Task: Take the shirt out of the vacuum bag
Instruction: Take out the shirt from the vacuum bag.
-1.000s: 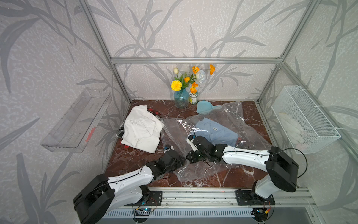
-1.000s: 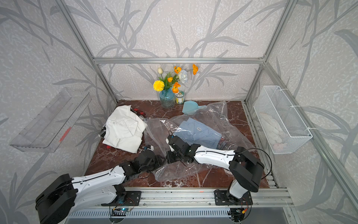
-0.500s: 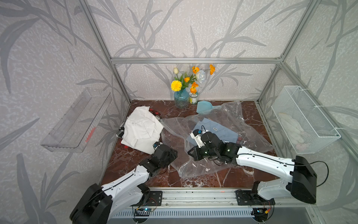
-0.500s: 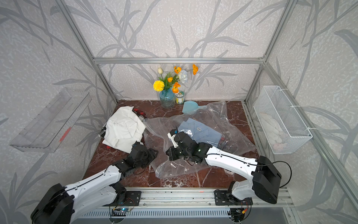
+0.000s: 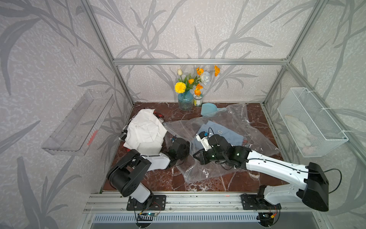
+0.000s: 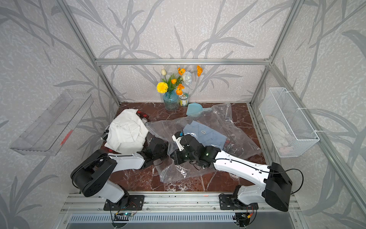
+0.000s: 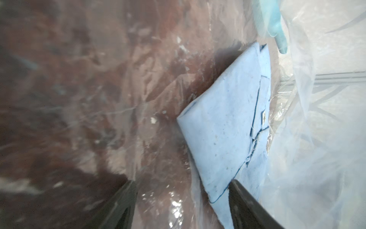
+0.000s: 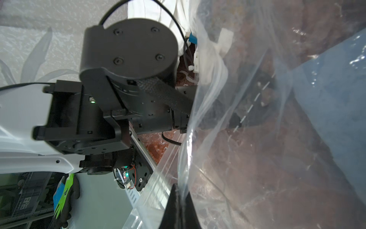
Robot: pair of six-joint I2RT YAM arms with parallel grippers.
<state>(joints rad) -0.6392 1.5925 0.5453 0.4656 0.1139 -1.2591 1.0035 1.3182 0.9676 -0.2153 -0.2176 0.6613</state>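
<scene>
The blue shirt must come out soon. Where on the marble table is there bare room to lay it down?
Bare marble table: the front strip between the vacuum bag and the aluminium rail, and the back right corner behind the bag. Crowded: the middle under the bag, the left by the white garment, the back by the vase and blue scoop.

The right gripper [image 8: 179, 206], its black fingertips pressed together, pinches the edge of the clear, crinkled vacuum bag [image 8: 247, 158]. The left arm [image 8: 128, 65], black at the wrist, reaches into the bag's mouth. Inside, a folded blue shirt [image 8: 336, 99] lies over the red-brown marble tabletop [image 8: 158, 147].
</scene>
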